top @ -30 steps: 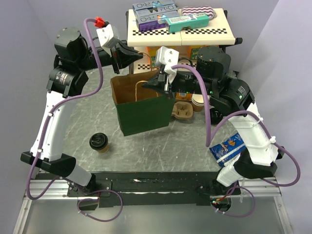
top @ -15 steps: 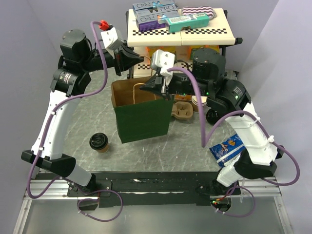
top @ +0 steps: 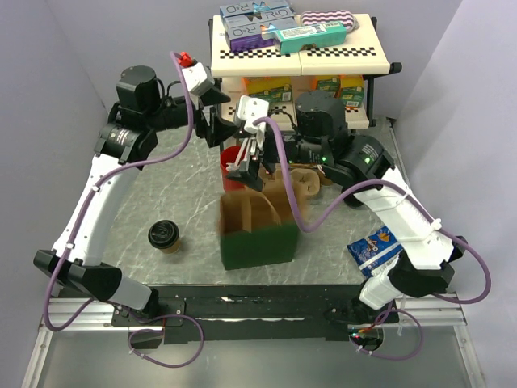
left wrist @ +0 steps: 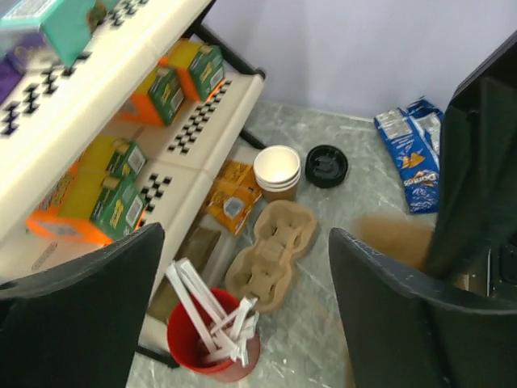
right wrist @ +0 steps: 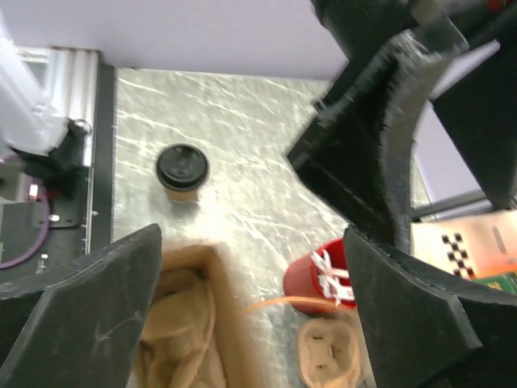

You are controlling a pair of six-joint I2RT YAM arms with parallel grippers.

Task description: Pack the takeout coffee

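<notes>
- Since a second ago both claws have sprung wide. The paper bag [top: 254,230], which hung pinched between them up near the shelf [top: 363,42], has just been let go and is still dropping toward the table [top: 161,186] closer to the arm bases.
- Left gripper [left wrist: 242,236]: the jaws are spread wide with nothing between them, and its wrist view looks straight through the gap to the clutter below. It hangs at the back by the shelf front, well clear of the bag.
- Right gripper [right wrist: 252,238]: it is likewise wide apart and empty, poised above and just behind the bag's mouth, beside the red cup of stirrers [top: 232,164].
- The bag is dark green outside and brown inside, and looks to be upright with its mouth gaping upward. I judge it is meant to land there so that something can be dropped in from above, and letting go frees both arms.
- The takeout coffee [top: 164,236], a brown cup with a black lid, stands upright on the table left of the bag. It is apart from the bag, on the left arm's side, with neither claw near it.
- Further out lie a cardboard cup carrier [left wrist: 271,250], a stack of pale cups [left wrist: 277,170] and a blue snack packet [top: 376,246].
- Fetching the cup seems the step now due, and the left arm looks better placed for it. With nothing steadying it, the light bag may tip if nudged.
</notes>
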